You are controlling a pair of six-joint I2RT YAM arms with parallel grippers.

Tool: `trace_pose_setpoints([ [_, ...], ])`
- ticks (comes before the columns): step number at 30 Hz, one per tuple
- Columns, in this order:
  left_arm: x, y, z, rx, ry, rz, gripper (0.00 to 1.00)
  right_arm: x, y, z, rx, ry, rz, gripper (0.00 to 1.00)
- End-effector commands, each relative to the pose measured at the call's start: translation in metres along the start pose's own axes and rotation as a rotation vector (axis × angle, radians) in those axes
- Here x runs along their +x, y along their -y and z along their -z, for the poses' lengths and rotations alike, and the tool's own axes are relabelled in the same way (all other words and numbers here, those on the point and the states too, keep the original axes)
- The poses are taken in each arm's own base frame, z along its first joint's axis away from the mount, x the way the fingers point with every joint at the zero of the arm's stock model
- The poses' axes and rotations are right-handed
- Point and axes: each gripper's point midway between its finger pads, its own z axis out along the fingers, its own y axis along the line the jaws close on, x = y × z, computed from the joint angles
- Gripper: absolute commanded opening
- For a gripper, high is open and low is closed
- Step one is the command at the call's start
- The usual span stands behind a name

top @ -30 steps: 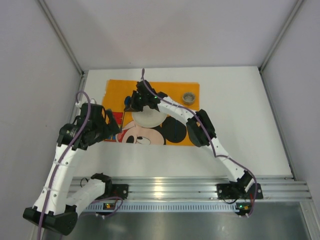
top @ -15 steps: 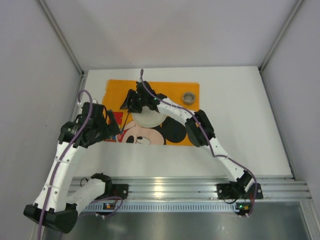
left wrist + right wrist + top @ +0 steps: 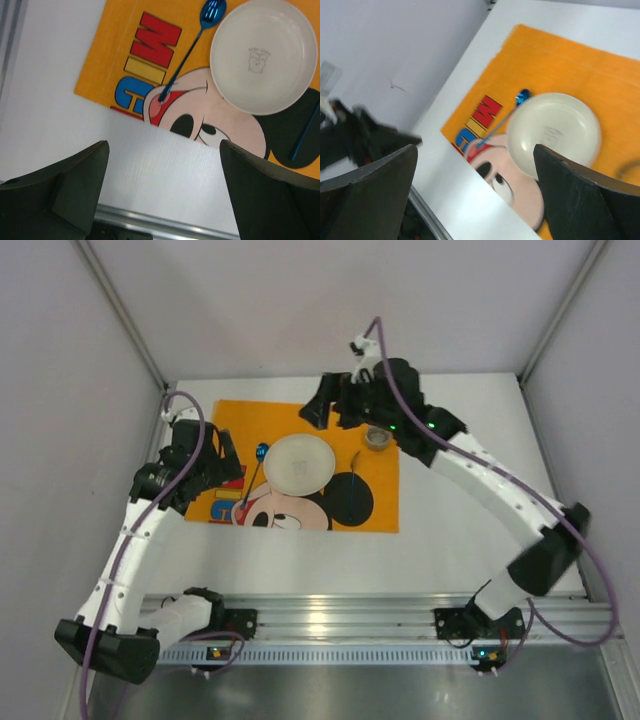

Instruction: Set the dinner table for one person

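White dinner table, long axis left-right, orange placemat alike

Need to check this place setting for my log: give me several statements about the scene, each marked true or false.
1. The round white plate lies on the orange cartoon-mouse placemat. True.
2. The blue metal spoon lies inside the plate. False: it lies on the placemat beside the plate.
3. The right gripper is shut on the spoon. False: it is open and holds nothing.
4. The left gripper is open and empty. True.
5. A slim blue utensil lies on the placemat, across the plate from the spoon. True.
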Motion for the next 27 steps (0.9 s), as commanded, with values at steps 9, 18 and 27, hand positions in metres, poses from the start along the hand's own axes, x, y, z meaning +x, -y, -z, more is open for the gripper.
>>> trace_pose_setpoints([
  [9,-0.037,0.001,-0.043,0.07,0.482,-0.032,0.96,0.132,0.124,0.199,0.442,-0.031,0.139,1.0],
  [18,-0.034,0.112,-0.067,0.467,0.223,0.046,0.99,0.136,0.128,0.216,0.495,-0.043,0.09,1.0],
  [27,0.009,0.274,-0.109,0.552,0.0,-0.087,0.67,0.15,0.15,0.219,0.625,-0.124,0.057,1.0],
])
